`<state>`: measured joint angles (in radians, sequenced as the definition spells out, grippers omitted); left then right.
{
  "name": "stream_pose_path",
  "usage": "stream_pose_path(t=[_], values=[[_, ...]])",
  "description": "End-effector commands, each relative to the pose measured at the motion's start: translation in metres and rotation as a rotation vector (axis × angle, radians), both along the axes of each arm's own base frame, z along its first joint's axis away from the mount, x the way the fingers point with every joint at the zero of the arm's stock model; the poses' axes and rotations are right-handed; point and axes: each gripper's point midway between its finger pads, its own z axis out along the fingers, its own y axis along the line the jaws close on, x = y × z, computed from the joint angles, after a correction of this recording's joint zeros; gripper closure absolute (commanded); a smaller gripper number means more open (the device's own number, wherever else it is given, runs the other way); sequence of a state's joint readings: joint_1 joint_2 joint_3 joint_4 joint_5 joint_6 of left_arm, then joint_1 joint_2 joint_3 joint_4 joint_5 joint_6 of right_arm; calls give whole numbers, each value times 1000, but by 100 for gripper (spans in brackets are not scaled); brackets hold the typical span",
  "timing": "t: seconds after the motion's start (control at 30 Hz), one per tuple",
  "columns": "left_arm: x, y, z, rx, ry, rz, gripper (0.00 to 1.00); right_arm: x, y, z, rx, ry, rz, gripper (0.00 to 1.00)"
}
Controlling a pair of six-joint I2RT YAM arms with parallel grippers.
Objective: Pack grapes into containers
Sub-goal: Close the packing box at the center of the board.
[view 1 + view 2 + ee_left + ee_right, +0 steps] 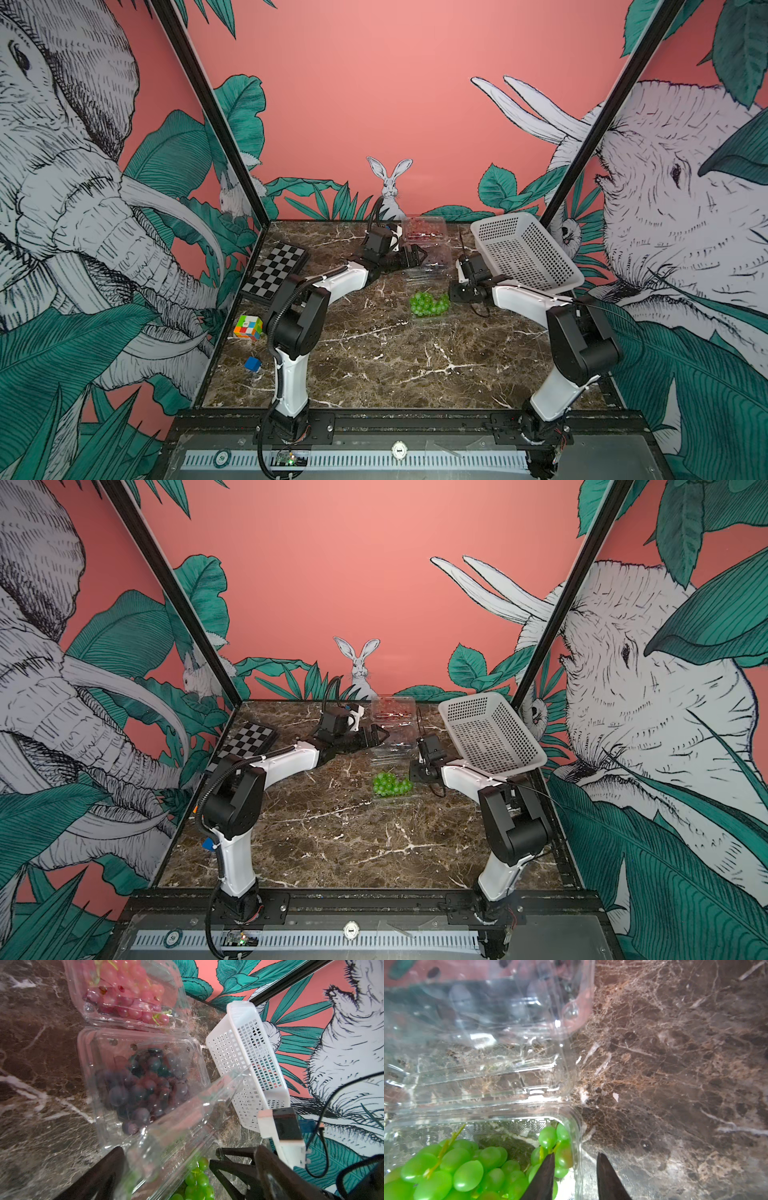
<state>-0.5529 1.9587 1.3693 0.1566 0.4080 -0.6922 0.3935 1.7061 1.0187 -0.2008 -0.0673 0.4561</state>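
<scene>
We see the green grapes (429, 304) lying in the open nearest container (488, 1109) mid-table, the right gripper (574, 1158) slightly parted astride its wall, the left gripper (415, 255) spread wide with a raised clear lid (197, 1109) between its jaws.

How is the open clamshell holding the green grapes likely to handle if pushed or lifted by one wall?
The clamshell looks thin and clear, so its wall would probably flex rather than stay stiff. Its open lid may flap on the hinge. The green grapes fill only part of it, so they could slide and tip it.
</scene>
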Motion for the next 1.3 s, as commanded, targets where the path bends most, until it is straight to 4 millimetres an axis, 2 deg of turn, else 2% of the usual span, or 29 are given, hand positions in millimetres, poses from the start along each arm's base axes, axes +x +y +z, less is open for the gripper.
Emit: stream_pose_path(t=[0.0, 0.23, 0.3, 0.33, 0.53, 0.7, 0.9, 1.0, 1.07, 1.13, 1.27], values=[[0, -3, 25, -49, -74, -27, 1, 8, 3, 27, 47, -53, -10, 62], [-7, -5, 43, -78, -126, -44, 1, 7, -3, 41, 103, -67, -29, 53], [-12, -7, 50, -82, -157, -61, 1, 5, -5, 38, 135, -51, -40, 46], [-13, -8, 51, -81, -162, -67, 1, 5, -5, 52, 167, -80, -41, 44], [-32, -19, 61, -72, -208, -107, 1, -3, -17, 84, 260, -138, -78, 30], [-48, -27, 69, -45, -247, -129, 1, -6, -36, 120, 337, -200, -125, 11], [-62, -29, 71, -37, -255, -136, 1, -5, -56, 154, 406, -273, -170, 1], [-73, -33, 67, -38, -249, -146, 1, 2, -53, 152, 419, -255, -160, 1], [-76, -29, 62, -31, -238, -136, 1, 6, -46, 143, 443, -223, -145, 1], [-92, -38, 56, -43, -220, -159, 1, 8, -39, 128, 477, -183, -135, 1], [-106, -33, 41, -68, -177, -149, 1, 4, -33, 94, 517, -130, -142, 1]])
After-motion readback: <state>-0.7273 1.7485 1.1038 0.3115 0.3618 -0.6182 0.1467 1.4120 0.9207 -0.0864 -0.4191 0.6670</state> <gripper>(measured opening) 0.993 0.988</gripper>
